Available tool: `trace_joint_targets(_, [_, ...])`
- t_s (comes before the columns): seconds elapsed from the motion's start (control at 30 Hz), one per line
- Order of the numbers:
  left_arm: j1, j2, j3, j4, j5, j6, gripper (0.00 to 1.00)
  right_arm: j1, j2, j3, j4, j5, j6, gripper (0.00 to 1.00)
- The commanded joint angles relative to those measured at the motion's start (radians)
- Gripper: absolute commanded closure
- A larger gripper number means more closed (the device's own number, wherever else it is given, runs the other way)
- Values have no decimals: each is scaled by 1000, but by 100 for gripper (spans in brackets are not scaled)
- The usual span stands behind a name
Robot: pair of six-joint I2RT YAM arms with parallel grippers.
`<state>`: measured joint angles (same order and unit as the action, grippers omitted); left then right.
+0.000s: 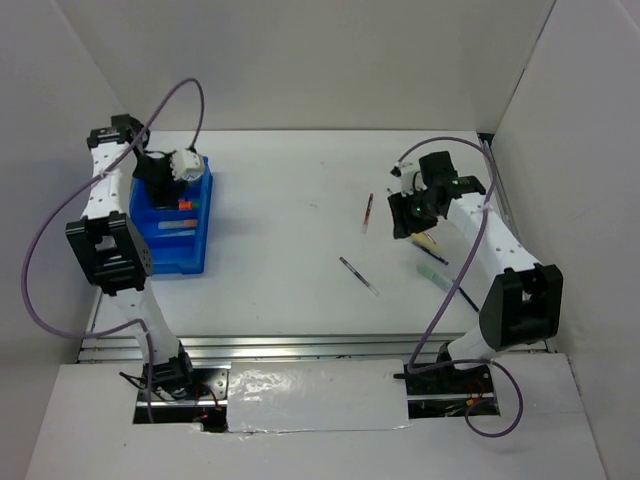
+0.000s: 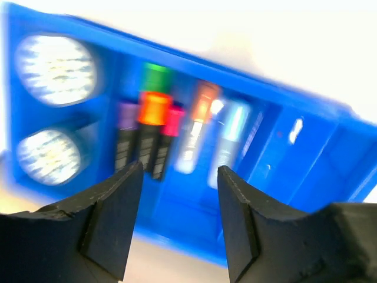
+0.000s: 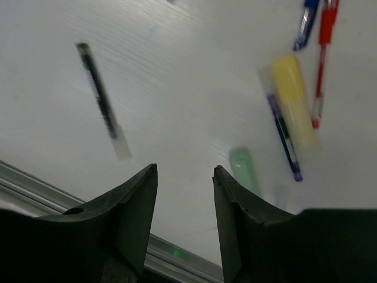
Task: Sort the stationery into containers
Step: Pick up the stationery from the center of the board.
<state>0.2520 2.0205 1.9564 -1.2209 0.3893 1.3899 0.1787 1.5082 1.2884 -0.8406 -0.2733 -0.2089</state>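
The blue tray (image 1: 176, 262) stands at the left of the table. In the left wrist view the tray (image 2: 306, 153) holds two patterned tape rolls (image 2: 54, 69) in its left compartments. Beside them lie purple (image 2: 125, 138), green (image 2: 156, 76), orange (image 2: 154, 118), pink (image 2: 169, 132) and light blue (image 2: 230, 138) markers. My left gripper (image 2: 179, 171) hangs open above the tray with nothing between its fingers. My right gripper (image 3: 185, 171) is open over bare table. A green marker (image 3: 242, 168) lies just to its right. A yellow highlighter (image 3: 294, 100) and a dark pen (image 3: 99, 94) lie farther off.
A purple-tipped pen (image 3: 284, 137) lies against the yellow highlighter. A red pen (image 3: 322, 59) and a blue pen (image 3: 306, 23) lie beyond it. Another red pen (image 1: 368, 212) and a dark pen (image 1: 358, 276) lie mid-table. White walls enclose the table; a metal rail runs along the near edge.
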Motion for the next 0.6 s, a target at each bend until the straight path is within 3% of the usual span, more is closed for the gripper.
trace_joint_targets(0.0, [23,-190,78,16,232,-239,34,-77,-36,-53,-106,141,-184,51])
trace_joint_targets(0.17, [16,-400,-103,197,419,-616,30,-139,-8,-142,-144,247,-290,56])
trace_joint_targets(0.33, [13,-558,-347,469,457,-1001,22,-169,24,-230,-101,298,-319,51])
trace_joint_targets(0.4, [13,-612,-437,561,462,-1038,16,-171,50,-242,-66,319,-320,47])
trace_joint_targets(0.57, [12,-686,-550,632,471,-1022,13,-173,95,-261,-23,318,-325,47])
